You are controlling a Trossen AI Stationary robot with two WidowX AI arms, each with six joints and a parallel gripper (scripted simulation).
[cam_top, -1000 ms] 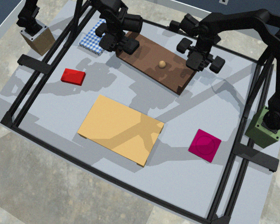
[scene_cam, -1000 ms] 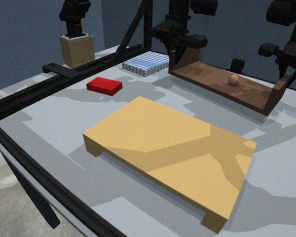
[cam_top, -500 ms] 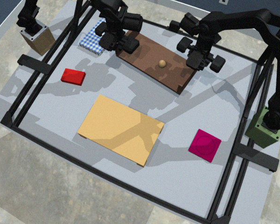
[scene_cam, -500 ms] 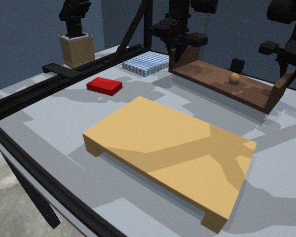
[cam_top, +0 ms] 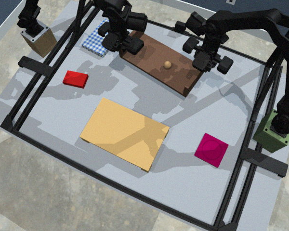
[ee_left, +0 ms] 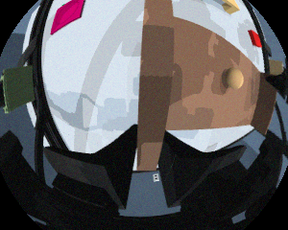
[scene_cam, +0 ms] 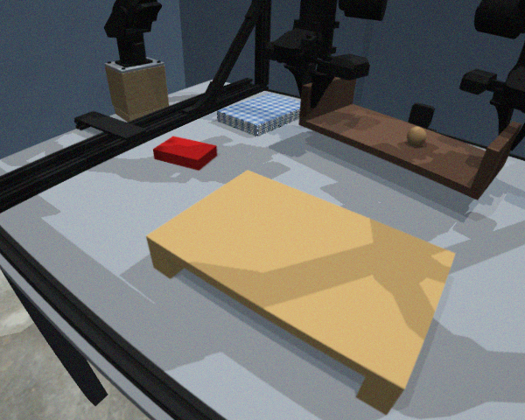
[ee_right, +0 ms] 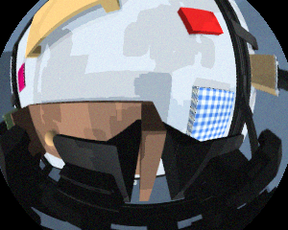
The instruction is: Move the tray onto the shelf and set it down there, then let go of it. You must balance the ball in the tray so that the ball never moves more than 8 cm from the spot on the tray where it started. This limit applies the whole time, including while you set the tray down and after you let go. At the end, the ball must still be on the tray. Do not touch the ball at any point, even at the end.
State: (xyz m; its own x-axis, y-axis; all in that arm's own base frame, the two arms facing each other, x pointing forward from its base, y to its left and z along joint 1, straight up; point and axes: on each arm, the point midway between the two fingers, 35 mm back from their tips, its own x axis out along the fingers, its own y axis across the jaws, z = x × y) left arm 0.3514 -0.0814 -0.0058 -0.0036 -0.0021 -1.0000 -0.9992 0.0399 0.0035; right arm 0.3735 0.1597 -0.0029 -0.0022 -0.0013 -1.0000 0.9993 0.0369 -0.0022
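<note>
The left hand (cam_top: 206, 66) (scene_cam: 514, 133) (ee_left: 145, 128) and right hand (cam_top: 122, 47) (scene_cam: 314, 94) (ee_right: 148, 124) are each closed on an upright end wall of the brown, flat-bottomed tray (cam_top: 149, 54) (scene_cam: 380, 140) (ee_left: 197, 86) (ee_right: 96, 120), raised above the grey tabletop (cam_top: 189, 194) (scene_cam: 502, 307) (ee_left: 101, 48) (ee_right: 110, 48). The smooth, tan ball (cam_top: 167, 64) (scene_cam: 416, 136) (ee_left: 234, 79) (ee_right: 50, 138) rests on its floor. The rectangular yellow shelf (cam_top: 124, 124) (scene_cam: 276, 226) (ee_left: 230, 6) (ee_right: 62, 19) stands apart.

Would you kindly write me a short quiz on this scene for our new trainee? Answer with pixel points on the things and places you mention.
1. True or false: the ball (cam_top: 167, 64) (scene_cam: 416, 136) (ee_left: 234, 79) (ee_right: 50, 138) rests on the yellow shelf (cam_top: 119, 124) (scene_cam: 298, 226) (ee_right: 48, 24).
2. What colour is the square mat (cam_top: 211, 149) (ee_left: 67, 15) (ee_right: 21, 78)?
A) green
B) magenta
C) white
3. Fill in: the left gripper (cam_top: 204, 65) (scene_cam: 517, 136) (ee_left: 145, 128) is shut on an end wall of the ____.

Key: 1 false; 2 B; 3 tray (cam_top: 149, 57) (scene_cam: 375, 130) (ee_left: 197, 81) (ee_right: 86, 120)
</note>
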